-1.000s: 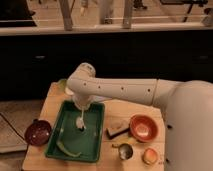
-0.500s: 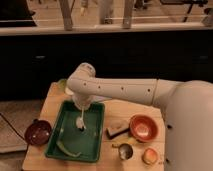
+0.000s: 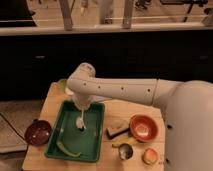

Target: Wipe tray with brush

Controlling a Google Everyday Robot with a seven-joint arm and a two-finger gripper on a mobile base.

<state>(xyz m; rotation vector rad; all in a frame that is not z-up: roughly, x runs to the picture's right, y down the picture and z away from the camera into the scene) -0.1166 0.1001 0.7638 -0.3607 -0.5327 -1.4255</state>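
Note:
The dark-green tray (image 3: 92,144) lies on the left part of the wooden table. The white arm reaches down over it from the right, and my gripper (image 3: 80,111) hangs above the tray's upper middle. The brush (image 3: 80,121) sticks down from the gripper, its pale handle upright and its whitish tuft touching the tray floor. A curved green strip (image 3: 68,149) lies in the tray's near part.
A maroon bowl (image 3: 38,133) sits at the table's left edge. A dark block with a pale top (image 3: 118,131), an orange bowl (image 3: 143,127), a small metal cup (image 3: 124,151) and a round fruit (image 3: 149,156) lie to the tray's right.

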